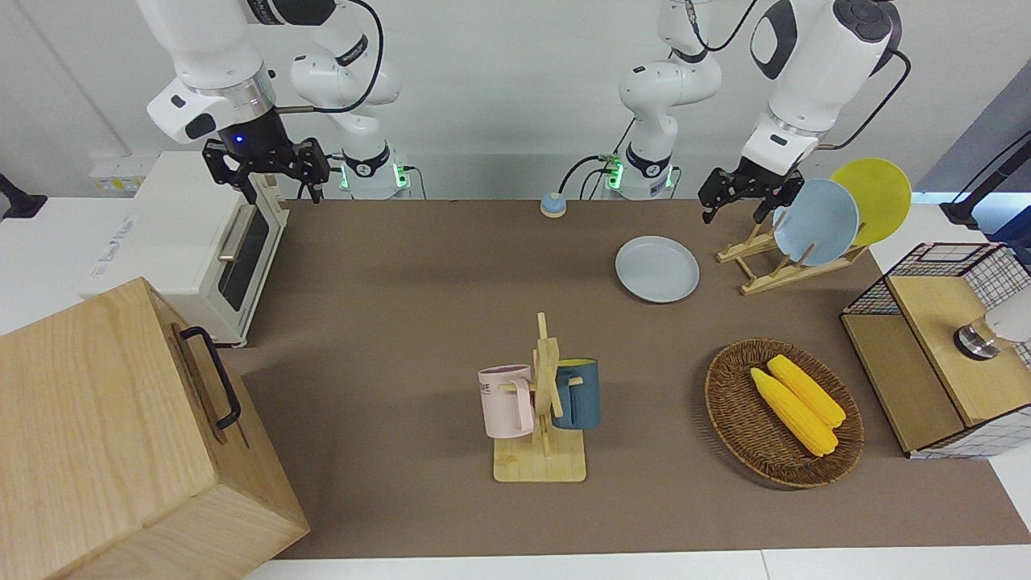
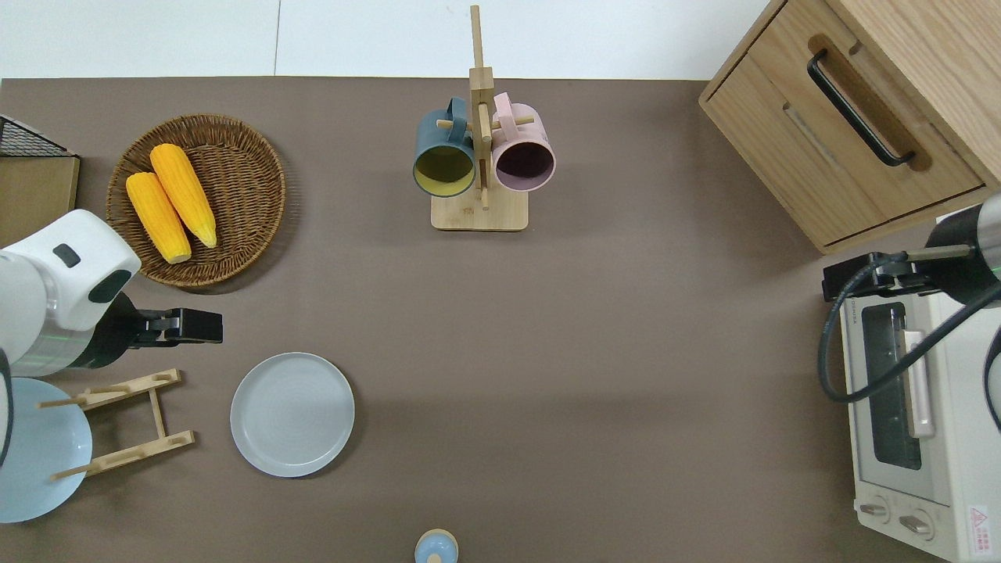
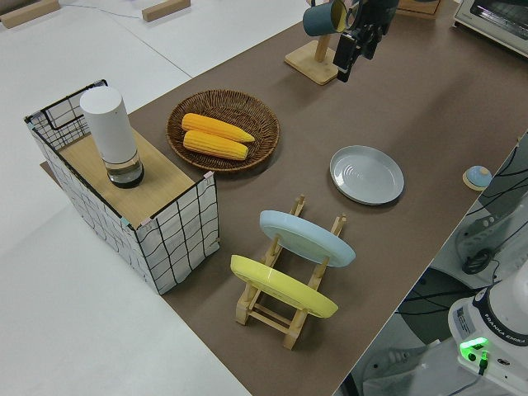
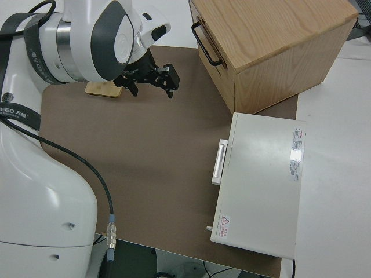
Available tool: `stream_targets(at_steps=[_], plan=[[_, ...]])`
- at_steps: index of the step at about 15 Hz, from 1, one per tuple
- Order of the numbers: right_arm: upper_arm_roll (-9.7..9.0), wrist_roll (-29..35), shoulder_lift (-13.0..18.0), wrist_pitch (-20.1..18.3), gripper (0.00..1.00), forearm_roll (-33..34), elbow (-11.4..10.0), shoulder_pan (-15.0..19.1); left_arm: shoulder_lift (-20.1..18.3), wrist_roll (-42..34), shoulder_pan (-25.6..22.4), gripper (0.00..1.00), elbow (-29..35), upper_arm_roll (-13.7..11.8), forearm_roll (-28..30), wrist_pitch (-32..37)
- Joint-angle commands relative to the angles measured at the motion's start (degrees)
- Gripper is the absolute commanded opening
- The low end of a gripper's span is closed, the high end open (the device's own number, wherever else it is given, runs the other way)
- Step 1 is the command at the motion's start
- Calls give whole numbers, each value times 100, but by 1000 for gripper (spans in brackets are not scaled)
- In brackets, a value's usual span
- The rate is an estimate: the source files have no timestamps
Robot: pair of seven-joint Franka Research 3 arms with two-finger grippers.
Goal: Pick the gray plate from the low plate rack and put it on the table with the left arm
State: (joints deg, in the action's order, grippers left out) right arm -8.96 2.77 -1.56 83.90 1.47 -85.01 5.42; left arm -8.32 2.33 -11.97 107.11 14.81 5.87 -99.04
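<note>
Clock from above, 12 pointing away from the robots. Nearest the robots: low plate rack (image 2: 159, 413) with a light blue plate (image 2: 35, 446) and a yellow plate (image 1: 878, 193) leaning in it. Just beside the rack at its 3 o'clock: gray plate (image 2: 292, 414), lying flat on the table (image 2: 586, 352), clear of the pegs. Up in the air over bare table at roughly 10 o'clock from that plate: left gripper (image 1: 734, 208), fingers (image 1: 708, 211) spread with nothing between them. So plate sits around 4 o'clock from the fingers and well below. Round, so no long axis to line up with. Looks like job done, probably just a retreat left. Right arm parked. Farther out: basket (image 2: 270, 180) of corn (image 2: 184, 195).
</note>
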Motion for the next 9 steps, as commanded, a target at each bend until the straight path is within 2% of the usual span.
stream_targets(at_steps=[1, 3, 5, 6, 8, 9], plan=[[34, 22, -2, -5, 983, -15, 37, -42, 76, 136, 37, 1000, -103, -5, -112, 139], [34, 22, -2, -5, 983, -15, 37, -42, 120, 127, 46, 1000, -94, -5, -121, 121], [34, 22, -2, -5, 983, -15, 37, -42, 216, 118, 220, 1000, -85, -127, -182, 51], [34, 22, -2, -5, 983, -15, 37, -42, 278, 136, 509, 1000, -94, -389, -339, 34], [34, 22, -2, -5, 983, -15, 37, -42, 322, 162, 1291, 1000, -94, -1100, -464, 51], [34, 22, -2, -5, 983, -15, 37, -42, 322, 162, 1451, 1000, -94, -1251, -464, 77]])
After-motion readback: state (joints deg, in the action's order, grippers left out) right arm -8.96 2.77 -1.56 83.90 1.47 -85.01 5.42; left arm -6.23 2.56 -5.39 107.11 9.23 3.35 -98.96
